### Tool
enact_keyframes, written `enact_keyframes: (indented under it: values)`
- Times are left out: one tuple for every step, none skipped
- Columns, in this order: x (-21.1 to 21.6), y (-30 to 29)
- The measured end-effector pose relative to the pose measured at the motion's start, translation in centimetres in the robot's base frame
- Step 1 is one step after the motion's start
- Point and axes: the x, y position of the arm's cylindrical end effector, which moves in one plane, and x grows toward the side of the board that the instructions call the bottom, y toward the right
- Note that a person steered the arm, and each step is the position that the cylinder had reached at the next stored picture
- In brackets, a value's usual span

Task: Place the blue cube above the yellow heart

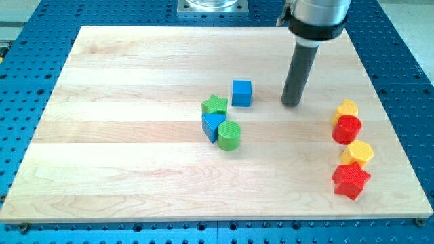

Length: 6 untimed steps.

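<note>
The blue cube (241,93) sits near the middle of the wooden board (122,135). My tip (292,104) rests on the board a short way to the cube's right, apart from it. At the view's right, a yellow block (347,108) lies just above a red cylinder (346,129). Another yellow block (358,152) lies just above a red star (350,180). The upper of the two yellow blocks is the heart.
A green star (215,104), a blue triangular block (212,125) and a green cylinder (229,135) cluster just below and left of the blue cube. The board's right edge runs close past the red and yellow blocks.
</note>
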Motion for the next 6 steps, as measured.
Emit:
enact_keyframes:
  values:
    - [4.3,-6.4]
    - [1.2,-10.7]
    - [-1.4,-15.9]
    - [-3.3,-10.7]
    - [-3.8,-1.6]
    - [-4.0,-3.8]
